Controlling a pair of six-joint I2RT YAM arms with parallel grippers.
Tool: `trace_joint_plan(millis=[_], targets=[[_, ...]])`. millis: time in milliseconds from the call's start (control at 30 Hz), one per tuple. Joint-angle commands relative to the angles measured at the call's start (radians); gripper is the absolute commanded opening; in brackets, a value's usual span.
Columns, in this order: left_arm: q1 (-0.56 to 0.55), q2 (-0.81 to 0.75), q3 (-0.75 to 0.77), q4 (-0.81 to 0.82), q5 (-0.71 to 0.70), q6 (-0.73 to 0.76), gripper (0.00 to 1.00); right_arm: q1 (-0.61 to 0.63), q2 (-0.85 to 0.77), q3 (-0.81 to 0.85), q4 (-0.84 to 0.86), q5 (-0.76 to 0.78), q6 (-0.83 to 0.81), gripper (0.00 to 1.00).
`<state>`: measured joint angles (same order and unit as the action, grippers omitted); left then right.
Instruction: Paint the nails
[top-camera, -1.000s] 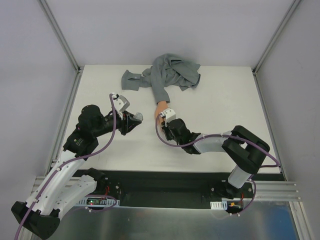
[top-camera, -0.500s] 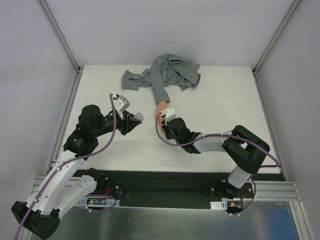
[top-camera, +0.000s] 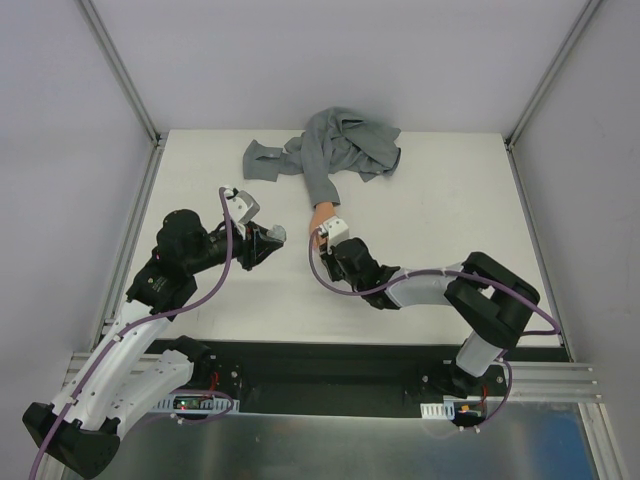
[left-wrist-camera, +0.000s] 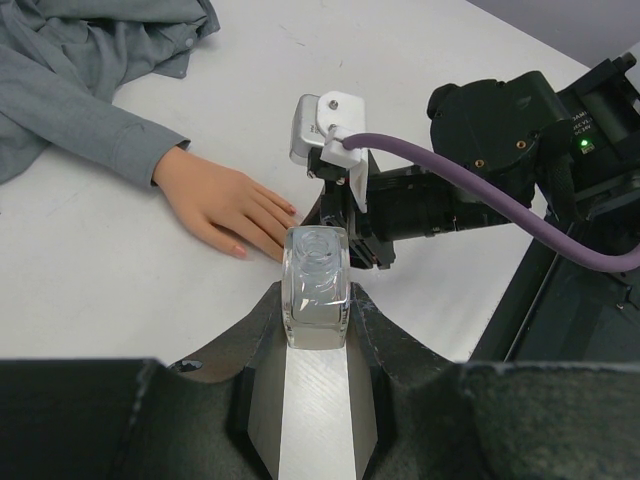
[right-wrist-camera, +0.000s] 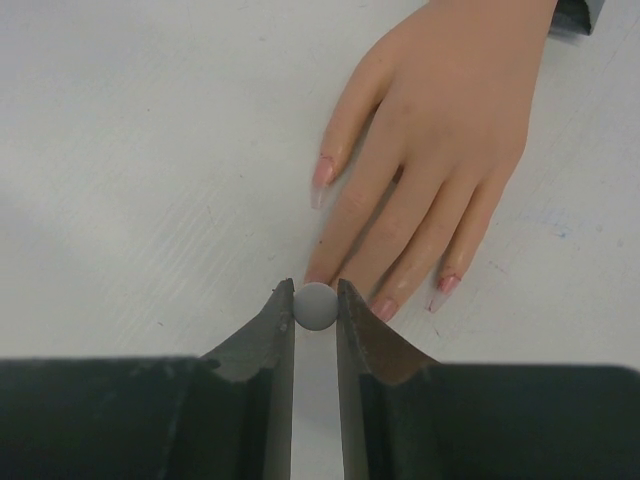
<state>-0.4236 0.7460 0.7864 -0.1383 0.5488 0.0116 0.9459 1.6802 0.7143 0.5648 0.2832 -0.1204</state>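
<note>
Mannequin hand (top-camera: 319, 219) was seen lying palm down near the middle of the white table (top-camera: 430, 200), fingers pointed toward the arm bases. Its wrist was covered by a grey sleeve (left-wrist-camera: 135, 150) that ran back to a crumpled grey shirt (top-camera: 345, 148) at the far edge. The nails (right-wrist-camera: 323, 175) were seen in the R wrist view as long tips w/ a pinkish tint on at least 3 fingers; coating extent couldn't be told. Right gripper (right-wrist-camera: 316, 298) was positioned low over the table just at the fingertips. Its jaws were drawn nearly together and pinched on a small grey knob (right-wrist-camera: 316, 306), round-ended; what it belonged to couldn't be told from that view. The knob was seen just beside the tip of 1 of the middle fingers; contact w/ the nail couldn't be confirmed. Left gripper (left-wrist-camera: 316, 300) was held to the left of the hand, apart from it and angled toward it. Its 2 jaws were clamped on a clear glass bottle (left-wrist-camera: 316, 268). The bottle was gripped by its sides w/ the open neck facing away from the wrist cam, no cap seen on it. In the L wrist view the bottle was lined up betw. cam and the R gripper's black body, which carried a white cam mount (left-wrist-camera: 322, 128) and a purple cable (left-wrist-camera: 450, 175). In the top view both grippers were near each other, w/ the hand's fingertips just under the R one.
</note>
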Motion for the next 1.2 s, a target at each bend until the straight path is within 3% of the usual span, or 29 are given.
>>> trace_joint_plan(millis=[0, 600, 1167], targets=[[0.011, -0.016, -0.001, 0.054, 0.028, -0.009, 0.00, 0.016, -0.051, 0.011, 0.015, 0.019, 0.001, 0.00], [0.011, -0.020, -0.003, 0.052, 0.028, -0.010, 0.00, 0.008, -0.030, 0.040, -0.019, 0.076, -0.001, 0.00], [0.011, -0.014, 0.001, 0.052, 0.031, -0.009, 0.00, -0.015, -0.020, 0.050, 0.010, 0.030, -0.001, 0.00]])
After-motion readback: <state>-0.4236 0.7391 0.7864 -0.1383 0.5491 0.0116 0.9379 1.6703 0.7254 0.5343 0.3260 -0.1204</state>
